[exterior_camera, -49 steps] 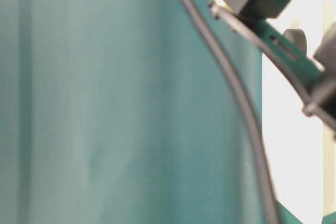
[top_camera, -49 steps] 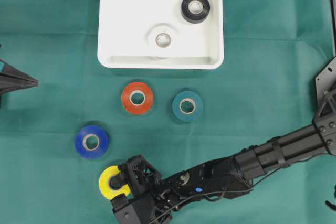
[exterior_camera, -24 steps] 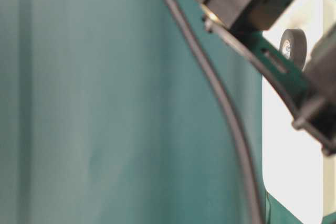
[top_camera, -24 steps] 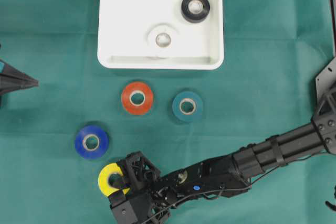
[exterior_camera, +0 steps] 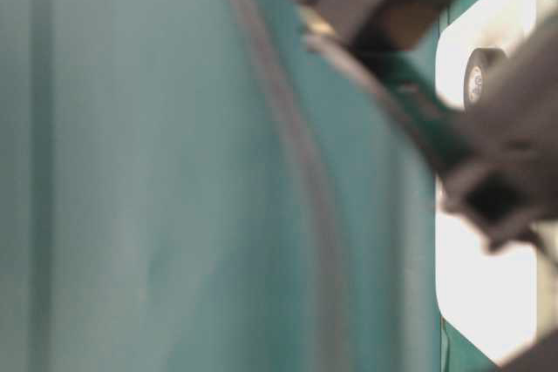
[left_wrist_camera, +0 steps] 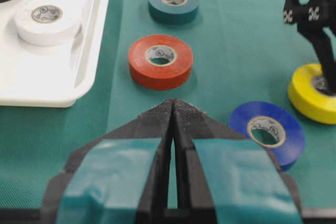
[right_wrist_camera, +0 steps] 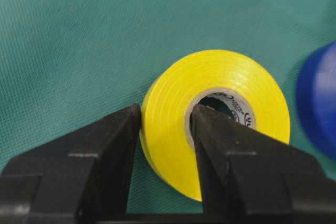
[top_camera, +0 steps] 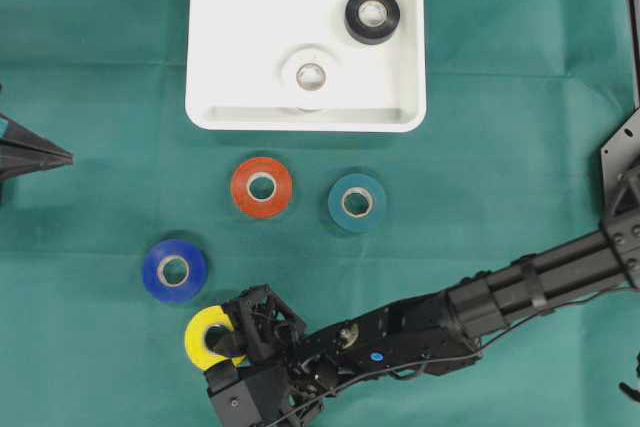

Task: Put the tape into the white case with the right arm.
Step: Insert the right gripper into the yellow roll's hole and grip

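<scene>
Green cloth (top_camera: 520,147) everywhere; right fingers (right_wrist_camera: 113,153) pinch yellow tape (right_wrist_camera: 220,114), left fingers (left_wrist_camera: 157,124) pressed together

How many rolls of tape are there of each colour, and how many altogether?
black tape: 1
white tape: 1
red tape: 1
teal tape: 1
blue tape: 1
yellow tape: 1
Total: 6 rolls
</scene>
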